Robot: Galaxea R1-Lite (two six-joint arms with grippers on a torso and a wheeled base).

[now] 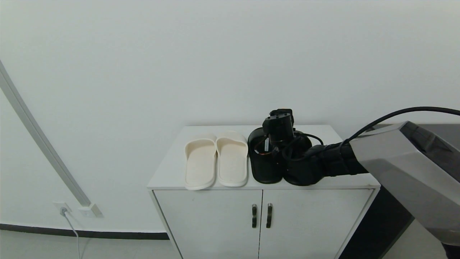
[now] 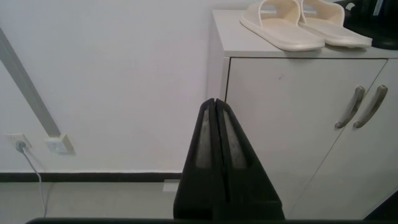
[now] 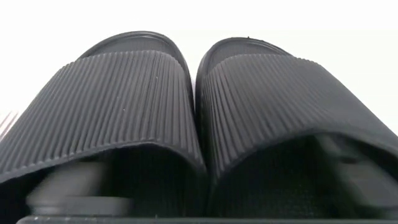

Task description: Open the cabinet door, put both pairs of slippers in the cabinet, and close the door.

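Note:
A pair of black slippers and a pair of cream slippers lie side by side on top of a white cabinet. Both cabinet doors are closed, their two dark handles meeting at the middle. My right gripper is open low over the heel end of the black slippers; one finger sits under the ribbed strap of one slipper and the other under its neighbour's strap. My left gripper is shut on nothing, held low beside the cabinet's left front corner.
A white wall stands close behind the cabinet. A slanted cable duct runs down the wall on the left to a socket with a plugged cord. Open floor lies left of the cabinet. A dark counter is at the right.

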